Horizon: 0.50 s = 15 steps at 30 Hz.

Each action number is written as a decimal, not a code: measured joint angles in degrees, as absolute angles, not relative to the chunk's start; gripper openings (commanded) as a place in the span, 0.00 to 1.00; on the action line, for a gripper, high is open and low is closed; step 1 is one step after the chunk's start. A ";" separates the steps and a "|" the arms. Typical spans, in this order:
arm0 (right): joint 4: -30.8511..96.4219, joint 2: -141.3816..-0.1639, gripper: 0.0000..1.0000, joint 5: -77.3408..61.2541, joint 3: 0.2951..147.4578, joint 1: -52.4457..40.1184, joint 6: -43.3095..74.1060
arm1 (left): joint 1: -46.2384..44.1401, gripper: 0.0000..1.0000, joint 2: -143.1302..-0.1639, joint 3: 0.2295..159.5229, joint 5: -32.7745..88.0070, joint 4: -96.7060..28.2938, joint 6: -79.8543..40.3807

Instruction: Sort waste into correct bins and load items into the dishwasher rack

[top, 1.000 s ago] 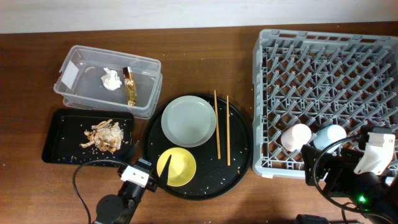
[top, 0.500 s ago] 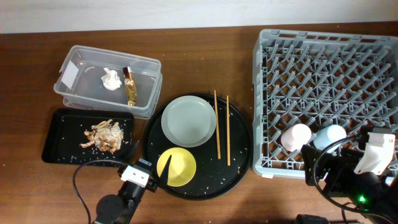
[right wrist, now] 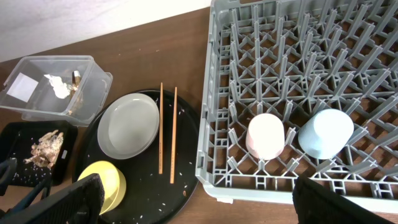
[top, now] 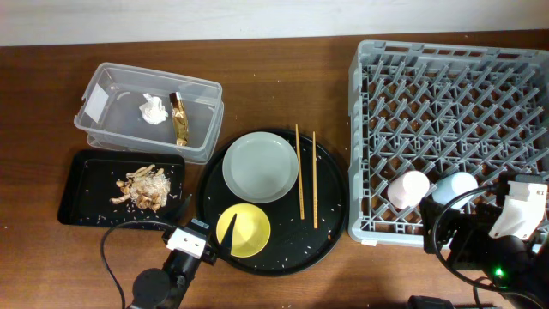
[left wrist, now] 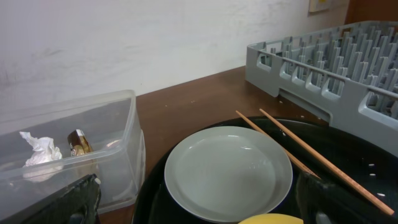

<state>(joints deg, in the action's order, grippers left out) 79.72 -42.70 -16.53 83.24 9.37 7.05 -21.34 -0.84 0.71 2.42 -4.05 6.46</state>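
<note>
Find left gripper (left wrist: 199,202) spread wide, empty, just beside small round yellow bowl (top: 244,232) on large round black tray (top: 330,232). Treat bowl as light, rigid, slick, probably plastic: pinch across rim wall. Find right gripper (right wrist: 199,202) likewise spread, empty, by square grey plastic lattice rack (top: 356,129).

2 cups (top: 408,189) (top: 455,186) in rack (top: 446,103), right; plate (top: 261,166), bowl (top: 244,230), 2 chopsticks (top: 298,172) (top: 314,178) on round tray (top: 330,215); tissue (top: 153,110), wrapper (top: 179,119) in tub (top: 202,129).
</note>
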 measured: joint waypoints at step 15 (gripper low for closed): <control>76.14 -43.07 0.79 -28.36 81.62 9.32 8.51 | -21.34 0.99 -0.84 0.71 2.44 -4.08 6.46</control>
